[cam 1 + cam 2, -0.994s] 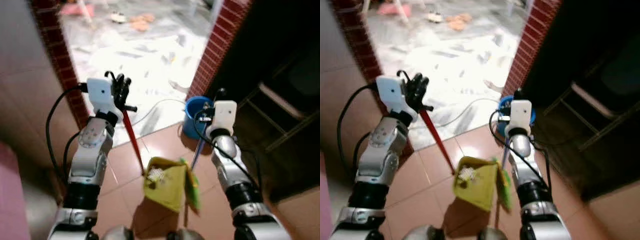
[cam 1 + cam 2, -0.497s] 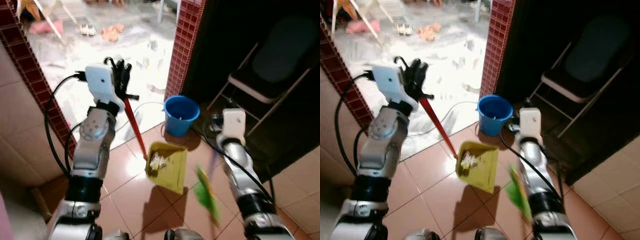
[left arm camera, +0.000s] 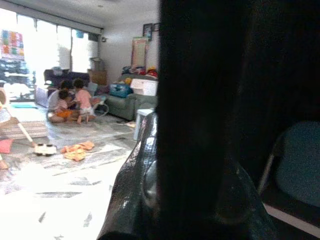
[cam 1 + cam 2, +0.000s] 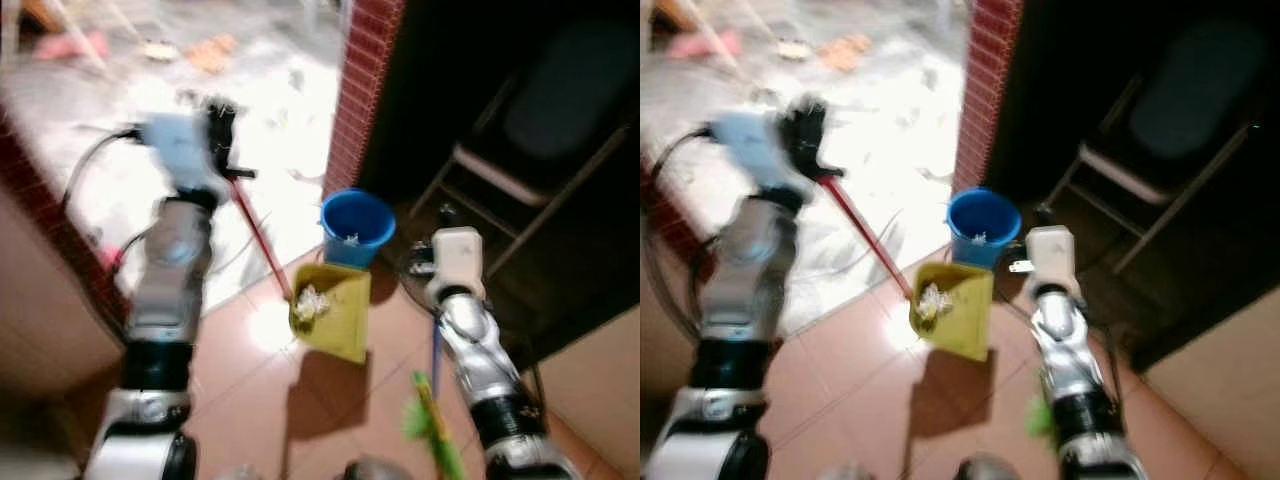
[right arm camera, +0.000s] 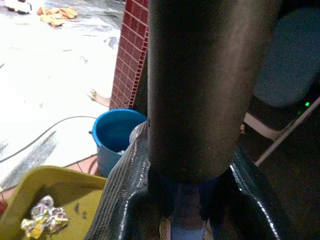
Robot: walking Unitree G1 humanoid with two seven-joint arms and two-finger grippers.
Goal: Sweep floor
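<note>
Floor: glossy terracotta-brown square tiles with pale grout lines underfoot; beyond a doorway the surface changes to a bright grey-white marbled floor.
Green broom head: a blurred bright-green plastic brush low beside the right arm, on a thin blue handle running up toward the wrist.
Right gripper: the right gripper, seen along its wrist camera, has its black woven-textured fingers clamped on the blue handle, with a thick dark cylinder crossing in front; from the head it sits under a white boxy wrist module.
Yellow dustpan: a flat, matte yellow plastic dustpan held up above the brown tiles, between the two arms; a small heap of crumpled pale and foil-like wrappers lies in it.
Red stick: a slim glossy red handle slants from the dustpan's near corner up to the left gripper.
Left gripper: the left gripper is raised high, black fingers closed around the top of the red stick; motion blur softens it, so the grip is probably firm but the contact is not sharp.
Blue bucket: a round, smooth blue plastic bucket stands just behind the dustpan with some pale scraps inside, at the foot of the pillar.
Pillar: a column of small red-brown brick tiles edges the doorway.
Chair: a dark padded folding chair with thin metal legs stands in the shade to the right.
Far room: orange cloth scraps and a small toy car lie on the marbled floor; small seated persons are near a sofa. No writing can be read.
</note>
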